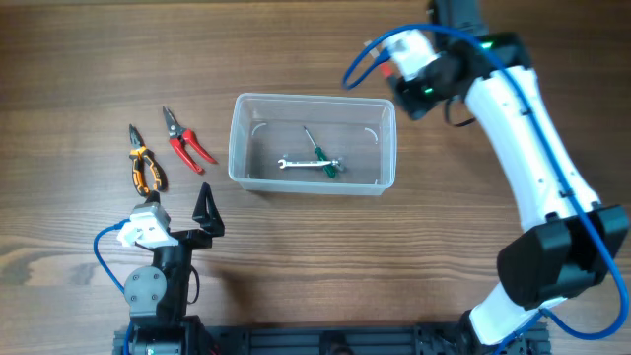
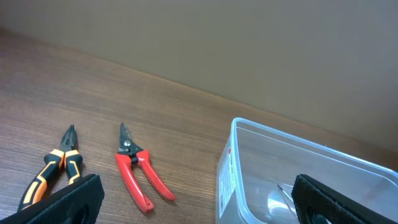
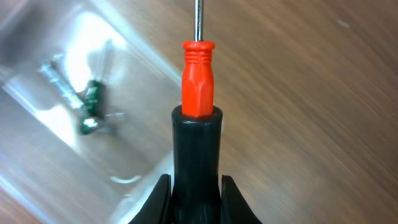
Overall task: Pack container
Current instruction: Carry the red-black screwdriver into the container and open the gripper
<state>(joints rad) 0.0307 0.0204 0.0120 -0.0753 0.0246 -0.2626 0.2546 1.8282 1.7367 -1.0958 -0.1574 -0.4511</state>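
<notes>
**Getting the red screwdriver over the tub before letting go**

The step in hand, as I read it, is dropping one more tool into the tub.

- **Left of the overhead frame:** the orange-and-black pliers (image 1: 145,168) and the red-handled snips (image 1: 184,140) lie on the table, not yet packed. I leave them alone for now.
- **Lower left:** the left gripper (image 1: 207,212) hangs empty with its fingers spread wide. I would keep it parked there, out of the way.
- **Centre:** the container (image 1: 235,148) sits upright with its mouth open.
- **Upper right corner of the container:** the right gripper (image 1: 412,97) hovers just off it, closed around the red screwdriver (image 3: 198,81). In the wrist view the handle is clamped near its black base. The shaft points to the top of the frame over bare wood, with the tub off to the left.

So releasing here would miss the tub. I would:

1. Slide the gripper leftward in the overhead frame until the whole screwdriver is inside the rim.
2. Come down low to shorten the fall.
3. Line the shaft up with the tub's long side so the tip cannot catch the wall.
4. Open the fingers only then.

**What the tub holds:** two things, lying on its floor toward the lower middle.

- A small metal wrench (image 1: 301,164) is on the left.
- A green-handled screwdriver (image 1: 317,153) slants across it on the right, and the two appear to touch.
- The left and right ends of the floor look bare, so either gives a clean landing spot.
</notes>
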